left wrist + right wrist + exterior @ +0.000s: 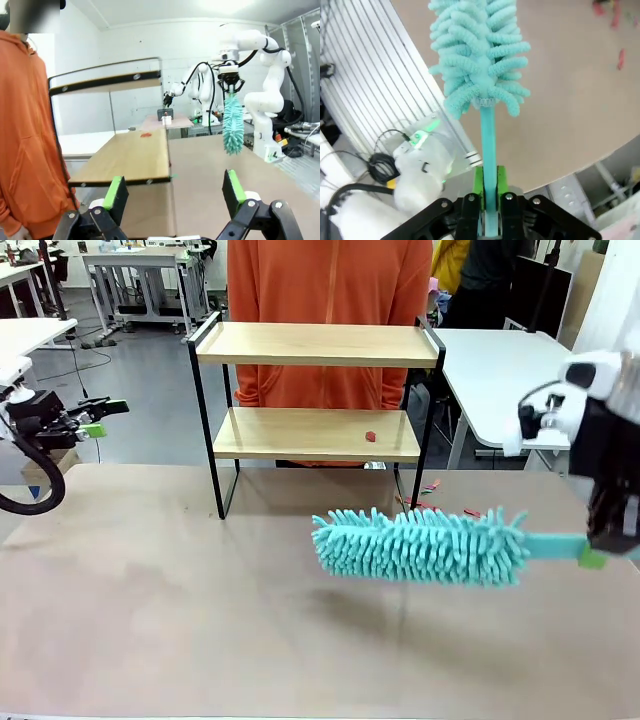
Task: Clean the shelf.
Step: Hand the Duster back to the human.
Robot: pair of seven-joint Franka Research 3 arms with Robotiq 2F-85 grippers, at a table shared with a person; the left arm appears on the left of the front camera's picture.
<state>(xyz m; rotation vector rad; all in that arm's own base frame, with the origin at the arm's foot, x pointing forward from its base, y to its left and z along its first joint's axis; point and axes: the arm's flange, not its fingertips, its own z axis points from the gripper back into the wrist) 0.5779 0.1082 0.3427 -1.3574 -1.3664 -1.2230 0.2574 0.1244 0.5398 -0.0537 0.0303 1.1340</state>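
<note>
The shelf (pixel 316 400) stands at the far side of the brown table (pixel 200 620), directly in front of a person in an orange top (pixel 328 280). It is a two-tier rack with light wooden boards in a thin black frame. A small red scrap (pixel 370 437) lies on the lower board, toward its right end; the same scrap is visible on that board in the left wrist view. More red scraps (pixel 432 486) lie on the table just beside the shelf's right legs. The right gripper (pixel 597 552) is at the right edge of the table, its jaws clamped together on the turquoise handle of a duster (pixel 420 545). The duster extends horizontally to the left, its fluffy head held above the table surface, in front of the shelf and apart from it. In the right wrist view, the handle passes straight between the green pads (pixel 478 182) and the head points away from the gripper. The left gripper (pixel 100 420) is at the left edge, off the table, with its jaws spread apart and nothing between them; in the left wrist view it faces the shelf end-on.
</note>
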